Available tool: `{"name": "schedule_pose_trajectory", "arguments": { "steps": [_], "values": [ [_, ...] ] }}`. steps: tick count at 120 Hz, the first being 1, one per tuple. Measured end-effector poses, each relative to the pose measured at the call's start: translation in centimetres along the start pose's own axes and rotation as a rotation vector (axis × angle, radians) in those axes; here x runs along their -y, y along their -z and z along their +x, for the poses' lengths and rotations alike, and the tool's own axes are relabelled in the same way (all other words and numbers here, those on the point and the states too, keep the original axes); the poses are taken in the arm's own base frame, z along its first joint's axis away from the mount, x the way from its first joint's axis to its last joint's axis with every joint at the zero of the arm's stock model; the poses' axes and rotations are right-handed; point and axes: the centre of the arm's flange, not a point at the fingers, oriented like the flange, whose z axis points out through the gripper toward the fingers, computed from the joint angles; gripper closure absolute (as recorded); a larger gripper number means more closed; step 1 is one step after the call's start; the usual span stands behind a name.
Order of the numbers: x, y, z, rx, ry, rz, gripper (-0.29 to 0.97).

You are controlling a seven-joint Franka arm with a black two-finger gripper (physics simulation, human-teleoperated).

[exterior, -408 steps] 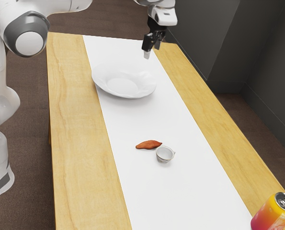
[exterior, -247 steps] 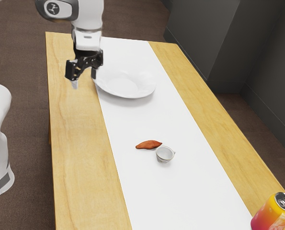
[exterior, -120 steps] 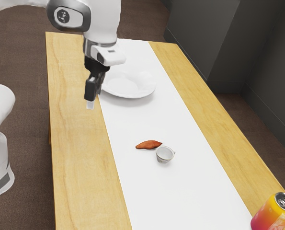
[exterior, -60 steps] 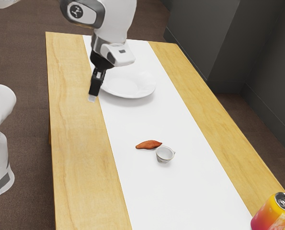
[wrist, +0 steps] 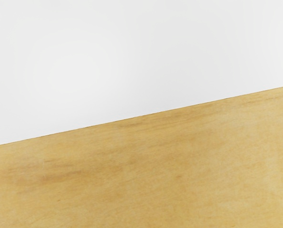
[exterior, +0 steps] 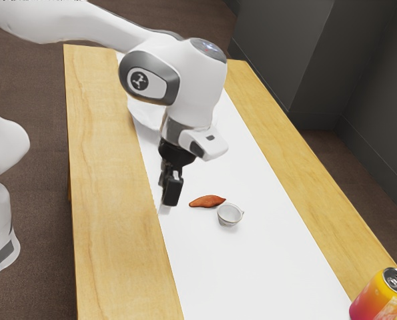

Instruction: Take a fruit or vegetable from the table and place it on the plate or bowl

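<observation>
Can [exterior: 383, 297] first, orange and yellow, poking into the lower right corner of the exterior view on the near end of the table [exterior: 105, 200]. Up the white runner [exterior: 251, 267], near mid-frame, sits a small grey bowl [exterior: 229, 214]. The sweet potato [exterior: 207, 201] lies loose on the cloth just beside it, on its upper left.

Left of that again, the gripper [exterior: 168, 197] points down, low over the runner's left edge, close to the sweet potato with a sliver of cloth between them. It's seen side-on from here, so I can't tell if it's open or shut, and it touches nothing I can make out.

The wrist view adds the ground beneath the hand: runner [wrist: 131, 57] meeting wood [wrist: 155, 180] along one slanting line. The exterior view alone has the things on the table.

Farther back, upper left of centre, a bit of the white plate [exterior: 142, 123] peeks out from behind the bulky arm [exterior: 178, 73].
</observation>
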Motion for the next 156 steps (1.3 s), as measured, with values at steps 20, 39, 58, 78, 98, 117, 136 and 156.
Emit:
{"name": "schedule_pose_trajectory", "arguments": {
  "steps": [20,39,58,78,98,117,136,156],
  "values": [
    [2.1,0.6,3.6,-0.047,0.120,-0.036,0.00],
    [6.3,1.0,5.0,-0.084,0.222,-0.045,0.00],
    [8.0,0.9,5.6,-0.107,0.259,-0.028,0.00],
    [10.4,-1.1,7.4,-0.094,0.303,-0.002,0.00],
    [10.9,-2.7,8.4,-0.085,0.305,0.015,0.00],
    [11.9,-3.5,9.0,-0.087,0.314,0.018,0.00],
    [14.1,-3.5,9.2,-0.095,0.334,0.008,0.00],
    [14.2,-4.1,9.6,-0.089,0.299,0.015,0.00]
  ]
}}
